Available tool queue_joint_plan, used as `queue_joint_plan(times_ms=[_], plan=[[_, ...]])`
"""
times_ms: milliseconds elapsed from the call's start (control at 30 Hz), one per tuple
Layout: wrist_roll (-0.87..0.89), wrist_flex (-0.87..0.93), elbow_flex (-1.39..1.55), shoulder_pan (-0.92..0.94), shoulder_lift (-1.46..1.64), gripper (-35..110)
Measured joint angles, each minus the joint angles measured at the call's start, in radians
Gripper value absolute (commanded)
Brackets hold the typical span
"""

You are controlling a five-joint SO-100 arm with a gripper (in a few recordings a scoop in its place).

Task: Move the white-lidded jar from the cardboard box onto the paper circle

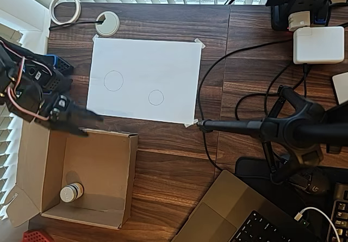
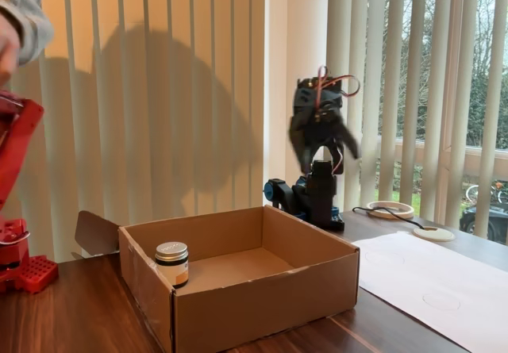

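The white-lidded jar (image 1: 71,192) (image 2: 172,262) stands upright inside the cardboard box (image 1: 126,182) (image 2: 254,301), near one wall. The paper circle (image 1: 156,97) (image 2: 441,300) is the smaller pencil outline on the white sheet, and nothing stands in it. My black gripper (image 1: 87,124) (image 2: 325,156) is open with nothing between its fingers. In the fixed view it hangs high above the box's far edge, well apart from the jar. In the overhead view it lies over the box's top rim, pointing right.
A larger pencil circle (image 1: 113,80) is on the same sheet (image 1: 174,62). A white tape ring (image 1: 65,5) and a white disc (image 1: 107,23) lie beyond it. A black stand (image 1: 283,126), cables, a charger (image 1: 318,44) and a laptop (image 1: 239,215) occupy the right side.
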Motion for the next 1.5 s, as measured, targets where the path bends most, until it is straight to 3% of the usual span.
queue_joint_plan(times_ms=[333, 700, 1500], plan=[[-0.359, -0.104, -0.393, 0.348, -0.601, 42], [-0.551, -0.166, -0.775, 0.488, -1.02, 43], [-0.563, -0.117, -0.779, 0.497, -1.052, 45]])
